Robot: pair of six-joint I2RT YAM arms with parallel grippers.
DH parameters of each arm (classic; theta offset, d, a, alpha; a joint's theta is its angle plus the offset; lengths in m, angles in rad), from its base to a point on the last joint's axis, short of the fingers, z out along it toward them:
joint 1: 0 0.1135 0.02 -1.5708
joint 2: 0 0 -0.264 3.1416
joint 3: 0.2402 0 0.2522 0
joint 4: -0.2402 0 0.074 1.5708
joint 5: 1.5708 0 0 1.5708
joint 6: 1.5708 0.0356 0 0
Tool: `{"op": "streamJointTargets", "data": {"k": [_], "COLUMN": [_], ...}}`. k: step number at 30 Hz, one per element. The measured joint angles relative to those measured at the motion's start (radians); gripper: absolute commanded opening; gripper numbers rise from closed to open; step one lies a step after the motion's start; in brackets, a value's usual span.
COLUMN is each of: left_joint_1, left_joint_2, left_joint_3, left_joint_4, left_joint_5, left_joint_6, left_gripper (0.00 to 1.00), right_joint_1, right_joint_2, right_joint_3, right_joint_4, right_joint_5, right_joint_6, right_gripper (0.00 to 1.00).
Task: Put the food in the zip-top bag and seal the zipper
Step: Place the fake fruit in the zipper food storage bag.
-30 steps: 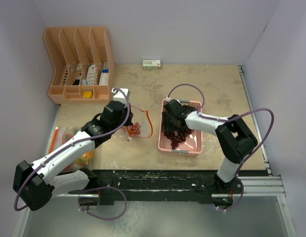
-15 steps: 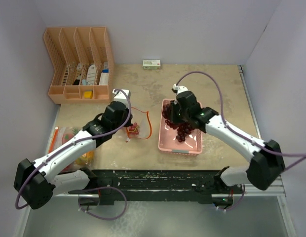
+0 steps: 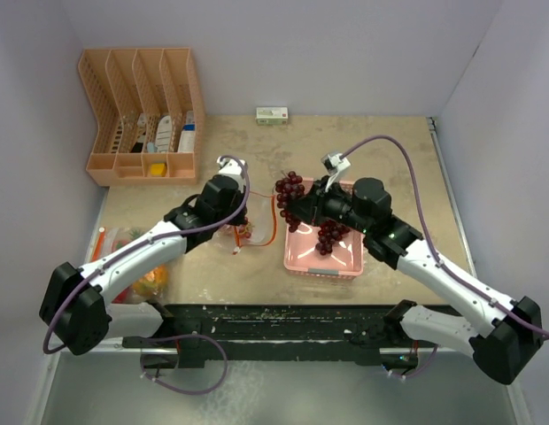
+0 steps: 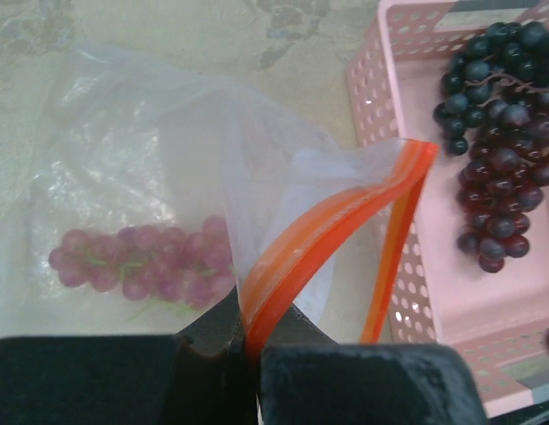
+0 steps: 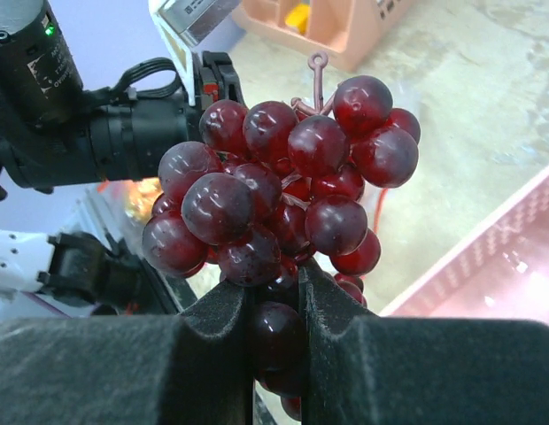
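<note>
Grapes (image 3: 290,192); box (image 3: 272,114) print illegible, maybe green

The bottom grapes of the red grape bunch (image 5: 283,177) are in plain sight between the fingers of my right pincer (image 5: 274,297). From my left wrist, the pink tray (image 4: 381,106) runs off the right edge, and so does the dark bunch (image 4: 500,177) in it. The pale grapes (image 4: 142,261) inside the bag (image 4: 150,115) look foggy through the plastic. From above, the things in the orange rack (image 3: 142,97) are too small to tell.
</note>
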Motion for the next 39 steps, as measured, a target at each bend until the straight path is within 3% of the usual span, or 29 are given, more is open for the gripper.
{"op": "streamJointTargets", "data": {"k": [6, 11, 18, 23, 27, 30, 31, 39], "left_joint_1": [0.000, 0.000, 0.000, 0.000, 0.000, 0.000, 0.000, 0.002], "left_joint_2": [-0.001, -0.024, -0.043, -0.043, -0.043, -0.043, -0.043, -0.042], "left_joint_3": [0.055, 0.073, 0.073, 0.073, 0.073, 0.073, 0.073, 0.073], "left_joint_4": [-0.023, -0.052, -0.057, -0.058, -0.058, -0.058, -0.058, -0.056], "left_joint_5": [0.053, 0.080, 0.093, 0.093, 0.093, 0.093, 0.093, 0.092], "left_joint_6": [-0.009, -0.023, -0.034, -0.034, -0.034, -0.034, -0.034, -0.032], "left_gripper": [0.00, 0.00, 0.00, 0.00, 0.00, 0.00, 0.00, 0.00], "right_joint_1": [0.029, 0.058, 0.138, 0.201, 0.207, 0.207, 0.207, 0.217], "right_joint_2": [0.030, 0.153, 0.315, 0.347, 0.357, 0.389, 0.404, 0.500], "right_joint_3": [-0.162, -0.177, -0.187, -0.272, -0.268, -0.177, -0.139, 0.098], "right_joint_4": [0.373, 0.614, 0.753, 0.716, 0.610, 0.473, 0.437, 0.187], "right_joint_5": [0.026, 0.092, 0.154, 0.195, 0.248, 0.299, 0.307, 0.302], "right_joint_6": [0.124, 0.186, 0.217, 0.230, 0.217, 0.180, 0.168, 0.013], "right_gripper": [0.02, 0.02, 0.04, 0.15, 0.44, 0.72, 0.77, 0.87]}}
